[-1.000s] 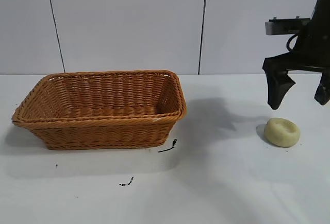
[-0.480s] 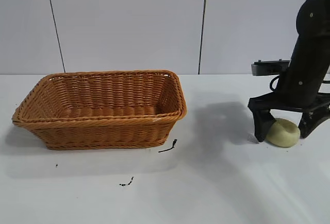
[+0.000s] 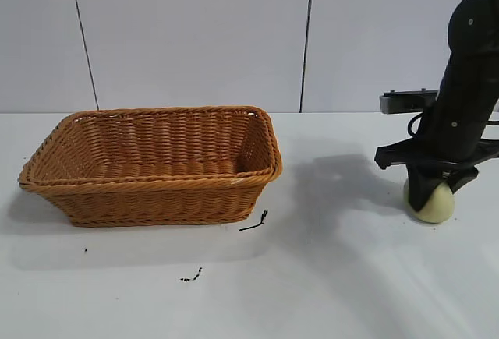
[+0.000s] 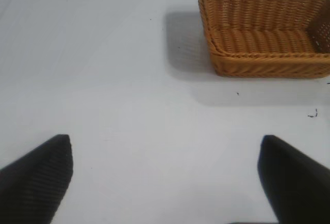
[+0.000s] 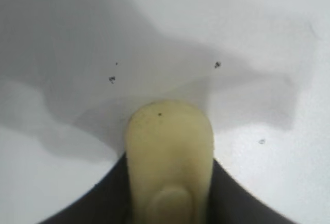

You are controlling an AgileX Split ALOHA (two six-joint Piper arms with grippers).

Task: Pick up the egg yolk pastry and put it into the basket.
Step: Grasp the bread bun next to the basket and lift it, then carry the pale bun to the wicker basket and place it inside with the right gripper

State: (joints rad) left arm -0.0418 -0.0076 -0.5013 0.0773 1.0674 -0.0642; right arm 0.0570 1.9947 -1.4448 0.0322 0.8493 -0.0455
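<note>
The grasp step is in hand: at the right edge of the exterior view the right tool [image 3: 431, 191] is clamped on the egg yolk pastry [image 3: 433, 202], a smooth, matte, pale yellow lump squeezed narrow between the dark fingers [image 5: 98, 203] and still resting on the white desk [image 3: 327, 277]. Next, a lift and a carry leftward are called for, over the braided rim of the flaring woven wicker basket [image 3: 156, 187] at centre left. The left tool [image 4: 165, 183] is held wide open, parked above bare desk.
</note>
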